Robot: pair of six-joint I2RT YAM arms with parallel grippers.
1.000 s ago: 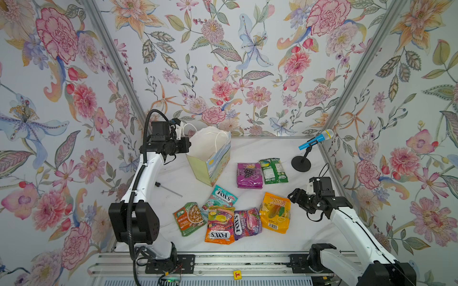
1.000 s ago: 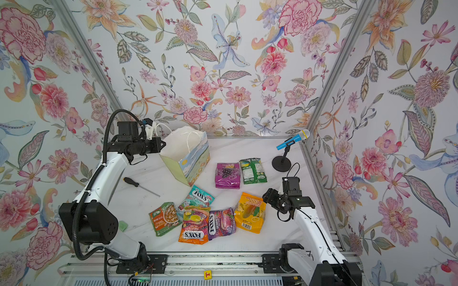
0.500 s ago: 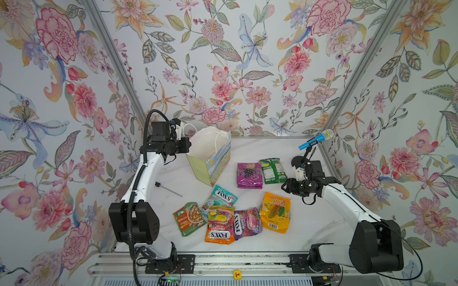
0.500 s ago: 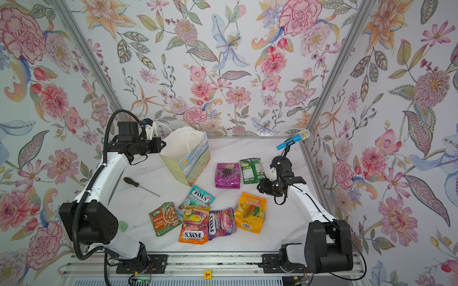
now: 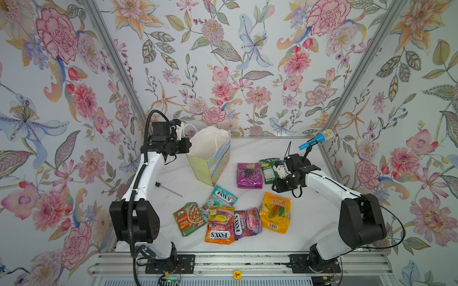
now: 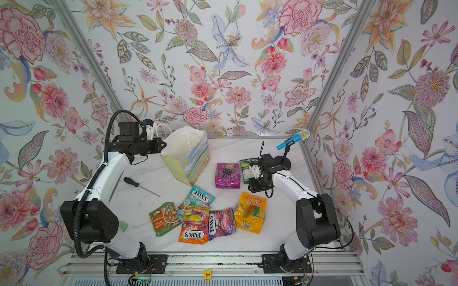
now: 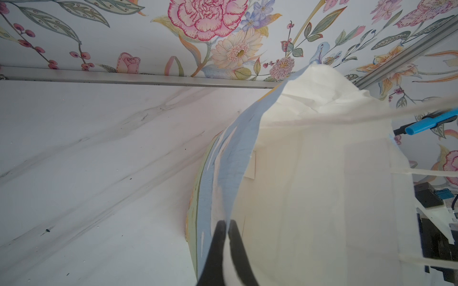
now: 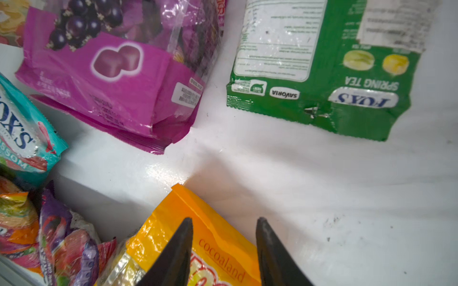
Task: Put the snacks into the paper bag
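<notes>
Left gripper [image 7: 226, 227] pinched shut on paper bag [image 7: 309, 173] rim. Right gripper [image 8: 224, 220] jaws apart, over top edge of yellow bag [image 8: 161, 235]; green packet [image 8: 322, 104] beyond yellow bag.

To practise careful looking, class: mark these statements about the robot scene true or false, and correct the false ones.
1. The left gripper is shut on the paper bag's rim. True.
2. The right gripper holds the yellow packet. False: the right gripper's jaws stand apart by the packet, gripping nothing.
3. The screwdriver lies right of the paper bag. False: the screwdriver lies to its left in both top views.
4. The purple "100" packet lies beside the green packet. True.
</notes>
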